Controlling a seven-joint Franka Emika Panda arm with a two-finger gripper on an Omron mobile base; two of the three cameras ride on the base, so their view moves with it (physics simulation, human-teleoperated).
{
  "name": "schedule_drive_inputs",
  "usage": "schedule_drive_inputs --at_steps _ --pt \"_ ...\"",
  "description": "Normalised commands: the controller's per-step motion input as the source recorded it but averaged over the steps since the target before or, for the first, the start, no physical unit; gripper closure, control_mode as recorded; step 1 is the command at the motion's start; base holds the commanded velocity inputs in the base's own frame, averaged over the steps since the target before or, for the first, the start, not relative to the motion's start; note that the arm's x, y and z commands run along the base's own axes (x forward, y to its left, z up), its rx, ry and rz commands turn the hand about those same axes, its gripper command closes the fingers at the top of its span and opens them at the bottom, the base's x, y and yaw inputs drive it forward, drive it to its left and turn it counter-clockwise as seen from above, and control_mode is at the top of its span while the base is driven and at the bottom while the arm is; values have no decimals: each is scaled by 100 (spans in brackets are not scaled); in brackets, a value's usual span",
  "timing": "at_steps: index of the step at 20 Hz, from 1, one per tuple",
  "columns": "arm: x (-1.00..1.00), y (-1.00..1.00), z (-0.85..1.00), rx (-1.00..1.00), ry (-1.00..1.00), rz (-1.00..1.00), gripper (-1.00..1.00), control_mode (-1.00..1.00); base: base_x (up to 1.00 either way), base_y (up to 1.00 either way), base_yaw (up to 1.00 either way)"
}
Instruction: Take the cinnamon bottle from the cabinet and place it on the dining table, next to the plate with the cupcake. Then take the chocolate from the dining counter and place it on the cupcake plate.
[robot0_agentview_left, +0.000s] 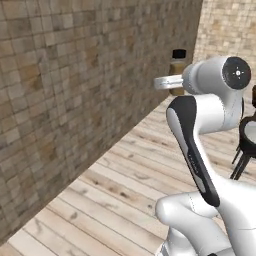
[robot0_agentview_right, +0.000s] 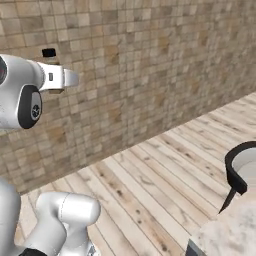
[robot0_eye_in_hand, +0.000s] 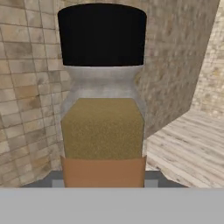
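- I am holding the cinnamon bottle (robot0_eye_in_hand: 102, 109) up in mid-air beside the stone-tiled wall (robot0_agentview_left: 75, 100), my gripper (robot0_eye_in_hand: 104, 181) pinching it low on its amber body.
- In the hand view the bottle is standing upright between my fingers, its black cap at the top, tan powder filling the middle, and its base sitting down in the gap where my fingers close on it.
- In the left base view the bottle (robot0_agentview_left: 178, 70) is poking out just past my white wrist, close to the wall but not touching it, cap uppermost.
- In the right base view the bottle (robot0_agentview_right: 50, 60) is showing behind my hand, again just off the wall.
- A plank floor (robot0_agentview_right: 165, 170) is stretching out below the wall, with a dark-framed stool (robot0_agentview_right: 239, 172) standing well away from the bottle.
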Motion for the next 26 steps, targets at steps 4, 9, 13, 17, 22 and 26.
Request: schedule_drive_inputs --at_steps 4,9,13,17,22,26 --pt "0 0 0 0 0 0 100 100 48 24 -64" --pt "0 0 0 0 0 0 100 100 61 23 -50" --pt "0 0 0 0 0 0 100 100 67 33 -46" --pt "0 0 0 0 0 0 100 100 72 37 -41" --pt "0 0 0 0 0 0 100 100 70 37 -44" --pt "0 0 0 0 0 0 100 100 68 37 -46"
